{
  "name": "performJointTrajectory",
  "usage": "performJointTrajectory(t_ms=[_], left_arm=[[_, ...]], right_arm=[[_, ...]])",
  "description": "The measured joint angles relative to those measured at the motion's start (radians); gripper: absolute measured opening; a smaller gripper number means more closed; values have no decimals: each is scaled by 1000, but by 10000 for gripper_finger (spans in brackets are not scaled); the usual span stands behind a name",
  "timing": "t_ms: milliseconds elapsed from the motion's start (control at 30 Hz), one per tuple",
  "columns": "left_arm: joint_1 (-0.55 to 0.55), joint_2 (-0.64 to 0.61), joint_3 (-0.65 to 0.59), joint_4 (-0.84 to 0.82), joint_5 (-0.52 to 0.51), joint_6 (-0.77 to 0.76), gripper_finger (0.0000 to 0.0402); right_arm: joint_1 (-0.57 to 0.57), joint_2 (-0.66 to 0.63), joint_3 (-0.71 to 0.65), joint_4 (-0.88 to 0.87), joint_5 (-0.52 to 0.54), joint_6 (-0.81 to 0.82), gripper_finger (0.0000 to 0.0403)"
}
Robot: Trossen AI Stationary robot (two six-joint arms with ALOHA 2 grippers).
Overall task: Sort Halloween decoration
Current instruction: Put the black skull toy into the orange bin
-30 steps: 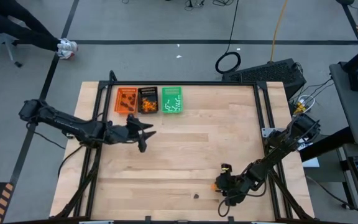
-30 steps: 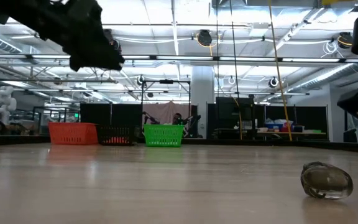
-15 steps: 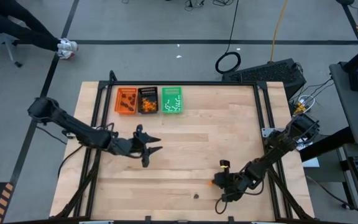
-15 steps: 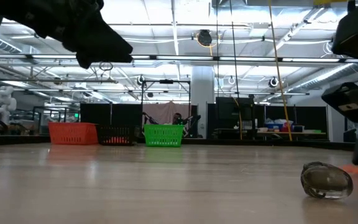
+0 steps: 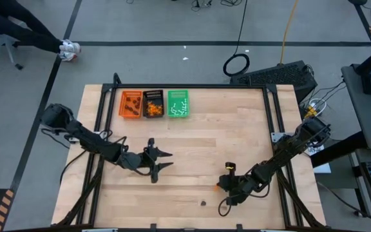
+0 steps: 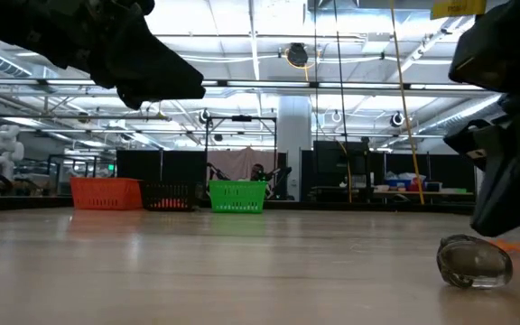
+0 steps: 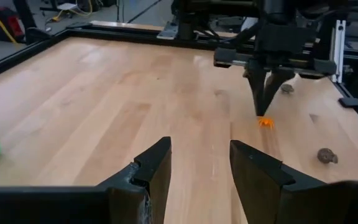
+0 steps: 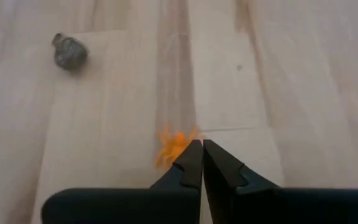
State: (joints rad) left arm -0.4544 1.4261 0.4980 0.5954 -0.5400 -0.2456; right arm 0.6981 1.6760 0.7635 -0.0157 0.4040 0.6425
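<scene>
1. Orange, black and green small rectangular plastic trays sit side by side at the table's far edge, left of centre: the orange tray [image 5: 131, 104] holds dark brown blobs, the black tray [image 5: 153, 104] holds orange blobs, and the green tray [image 5: 178, 104] holds thin white sticks.
2. My left gripper [image 5: 161, 161] hangs over bare boards of the pale wooden table [image 5: 237, 129], nearer me than the trays and well apart from them. Its two dark fingers [image 7: 151, 168] are spread with nothing between them.
3. Right of it, near the table's front edge, lies a small dark brown blob [image 5: 203, 203], alone on the wood. In the low view it shows as a rounded brownish lump [image 6: 474, 262] resting on the table.
4. Just right of that, my right gripper [image 5: 221, 187] is down at the table surface. Its fingers [image 8: 188, 163] are pressed together, tips meeting.
5. A tiny orange spidery trinket [image 8: 174, 145] lies on the wood right at those tips, touching them; I cannot tell whether a leg is pinched or it merely lies against them. The left wrist view shows the same orange piece [image 7: 265, 122] directly under the right gripper's closed tips, on the table.
6. Another dark brown blob [image 7: 327, 155] lies near it, apart from the orange piece.
</scene>
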Motion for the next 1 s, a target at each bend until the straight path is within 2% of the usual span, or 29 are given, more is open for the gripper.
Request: performJointTrajectory(t_ms=[167, 467, 567, 633, 700, 900, 1000], left_arm=[[-1, 8, 0, 16, 0, -2, 162], [-31, 8, 0, 56, 0, 24, 162], [-39, 8, 0, 57, -9, 24, 162], [-45, 8, 0, 57, -13, 23, 162], [-53, 8, 0, 59, -13, 23, 162], [-83, 9, 1, 78, -15, 24, 162], [-93, 33, 19, 77, -15, 42, 162]], right_arm=[[15, 0, 0, 55, -11, -42, 28], [17, 28, 0, 60, -19, -45, 151], [17, 57, 0, 62, -32, -56, 167], [15, 74, 2, 66, -24, -48, 160], [11, 84, 2, 64, -24, -38, 137], [8, 81, 2, 63, -16, -65, 20], [8, 82, 2, 62, 1, -75, 11]])
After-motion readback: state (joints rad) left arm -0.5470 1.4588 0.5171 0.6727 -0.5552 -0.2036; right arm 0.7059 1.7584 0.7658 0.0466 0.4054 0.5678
